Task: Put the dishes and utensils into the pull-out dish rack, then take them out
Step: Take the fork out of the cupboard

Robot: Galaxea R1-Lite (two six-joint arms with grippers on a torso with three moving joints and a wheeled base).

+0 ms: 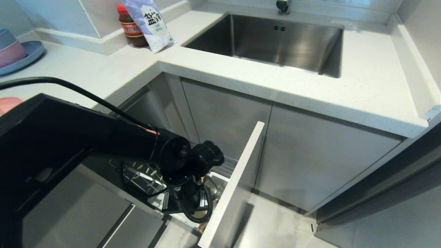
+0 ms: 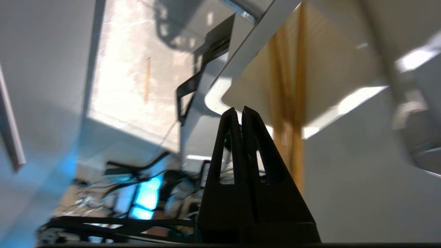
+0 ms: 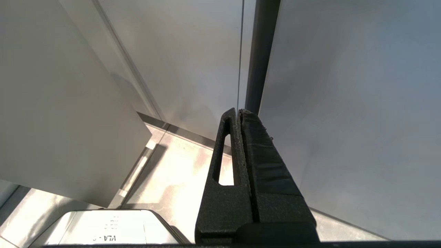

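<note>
Head view: the left arm reaches down into the open rack [image 1: 220, 168], which stands pulled out from the cabinets under the surface [image 1: 361, 86]; its pale panel front [image 1: 237, 182] faces right of the arm. The left end effector [image 1: 187, 206] sits low inside the rack by the white cutlery holder [image 1: 218, 179], its tips hidden by the wrist. A blue plate [image 1: 32, 51] with stacked bowls [image 1: 10, 48] lies far left on the surface, well apart from the rack; a sauce jar [image 1: 132, 27] and a bag [image 1: 150, 22] stand near the sink [image 1: 275, 41]. Left wrist view: the left end effector [image 2: 240, 112] has its fingers pressed together, empty; the chopsticks [image 2: 287, 93] stand just beside it against the holder. Right wrist view: the right end effector [image 3: 237, 113] is closed, empty, facing cabinet panels.
</note>
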